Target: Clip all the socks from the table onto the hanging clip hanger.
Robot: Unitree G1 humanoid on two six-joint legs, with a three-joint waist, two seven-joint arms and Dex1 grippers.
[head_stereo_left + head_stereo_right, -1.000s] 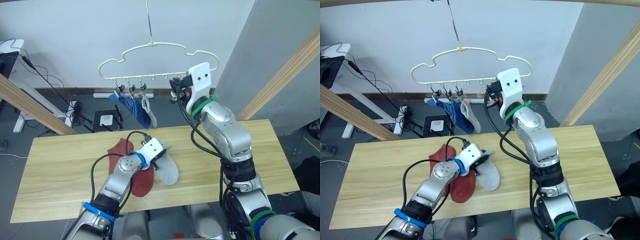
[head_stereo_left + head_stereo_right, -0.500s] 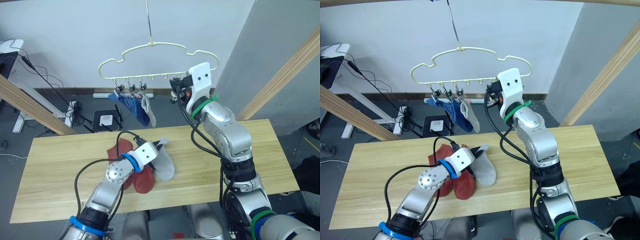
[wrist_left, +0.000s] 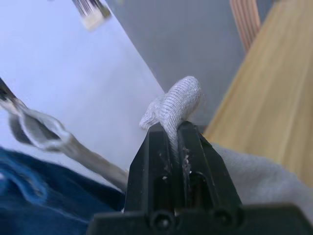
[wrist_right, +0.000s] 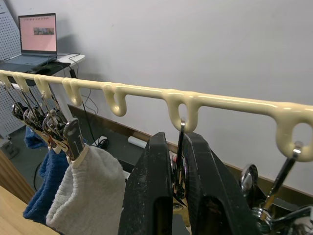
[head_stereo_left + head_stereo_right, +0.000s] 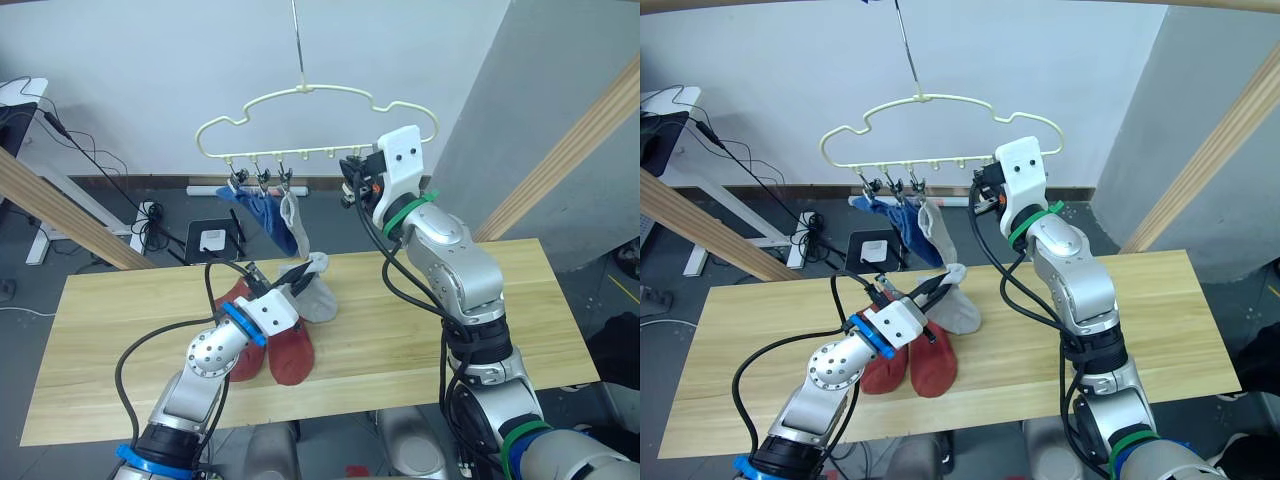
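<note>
- right gripper (image 4: 179, 188) pinched on a silver clip (image 4: 179, 161) under the cream clip hanger (image 4: 146, 91)
- light grey sock (image 4: 87, 188) and blue sock (image 4: 45, 188) clipped farther along the bar
- open laptop (image 4: 37, 37) on a desk by the wall

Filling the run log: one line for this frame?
left gripper: shut on grey sock, lifted | right gripper: shut on clip | hanger: three socks

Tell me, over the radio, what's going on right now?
Left gripper shut on grey sock, lifted off table. Right gripper pinching a clip on clip hanger. Two red socks waiting.
</note>
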